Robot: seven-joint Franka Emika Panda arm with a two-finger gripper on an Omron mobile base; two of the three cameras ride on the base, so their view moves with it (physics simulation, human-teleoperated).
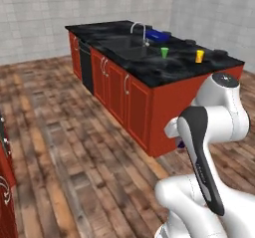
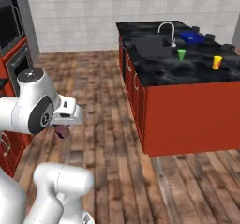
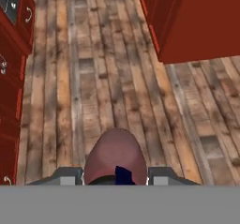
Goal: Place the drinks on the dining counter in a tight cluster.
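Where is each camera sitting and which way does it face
Left base view: behind the arm, left side, facing the island.
Right base view: behind it, right side, facing the island; gripper holds the purple bottle.
Hand view: on the hand, looking down at the floor past the bottle.
Both base views share island, sink, green cup, yellow cup.

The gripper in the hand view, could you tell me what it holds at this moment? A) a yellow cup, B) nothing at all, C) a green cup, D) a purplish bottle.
D: in the hand view the gripper is shut on the purplish bottle, above the wooden floor; the green cup and yellow cup stand on the dining counter.
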